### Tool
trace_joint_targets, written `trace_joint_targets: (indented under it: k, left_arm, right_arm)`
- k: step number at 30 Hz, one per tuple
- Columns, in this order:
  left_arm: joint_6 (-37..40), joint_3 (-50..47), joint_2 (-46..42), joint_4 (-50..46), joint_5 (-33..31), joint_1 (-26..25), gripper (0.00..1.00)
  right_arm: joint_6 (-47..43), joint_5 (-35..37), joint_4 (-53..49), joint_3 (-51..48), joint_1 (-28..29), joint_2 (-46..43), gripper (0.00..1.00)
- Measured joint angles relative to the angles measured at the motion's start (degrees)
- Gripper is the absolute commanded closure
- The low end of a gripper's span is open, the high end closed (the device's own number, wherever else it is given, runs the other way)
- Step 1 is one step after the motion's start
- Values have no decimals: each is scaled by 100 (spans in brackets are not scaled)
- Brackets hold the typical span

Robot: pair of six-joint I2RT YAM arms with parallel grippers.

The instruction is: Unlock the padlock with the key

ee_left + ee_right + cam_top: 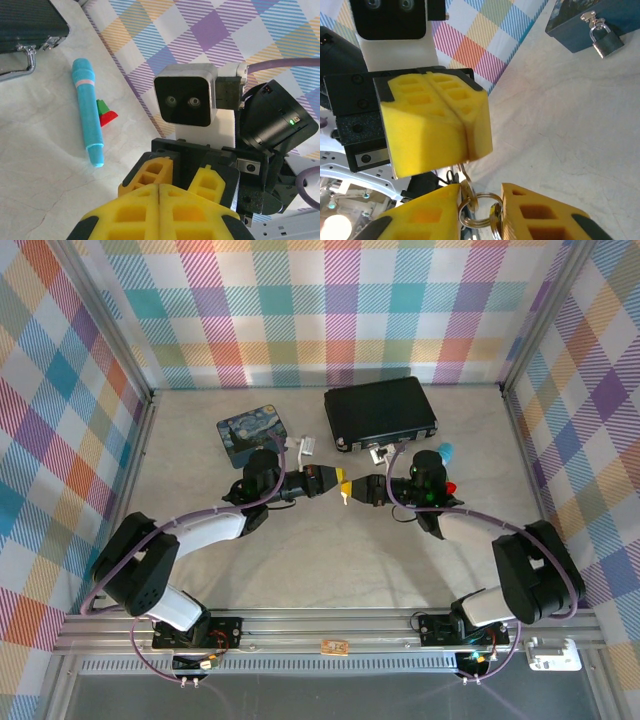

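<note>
Yellow foam fingers of the right gripper (480, 200) sit nearest the right wrist camera, drawn in on either side of the key (479, 212), whose small rings touch both pads. Just above, the left gripper (461, 137) has its pads pressed flat together, and the key's ring hangs from their seam; the blade is hidden. Both grippers meet tip to tip above mid-table. Beyond them lies the blue painted tin (570, 22), lid down, with the padlock (606, 42) hanging shackle-closed from its hasp, clear of both grippers. Beside the tin, the black briefcase (380, 408) is shut, contents unseen. A teal marker (89, 112) lies near its handle.
</note>
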Motion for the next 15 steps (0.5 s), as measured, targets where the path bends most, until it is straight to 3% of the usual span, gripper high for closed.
trace_joint_targets:
  k: [2, 3, 6, 9, 11, 15]
  left_arm:
    - [-83, -20, 68, 72, -7, 0, 100]
    - [-103, -33, 85, 98, 4, 4, 93]
    - [-127, -52, 68, 83, -59, 11, 50]
    - [-114, -195, -188, -92, -356, 33, 20]
    - [-92, -313, -457, -229, -603, 66, 9]
    - [-52, -435, -933, -402, -903, 151, 7]
  right_arm:
    - [52, -42, 92, 0, 0, 61, 93]
    - [59, -17, 83, -2, 0, 63, 95]
    - [-20, 26, 28, -2, 0, 50, 95]
    - [-321, 153, -442, -2, 0, -118, 95]
    - [-599, 236, -852, 0, 0, -317, 94]
    - [-1134, 372, -1641, 98, 0, -688, 95]
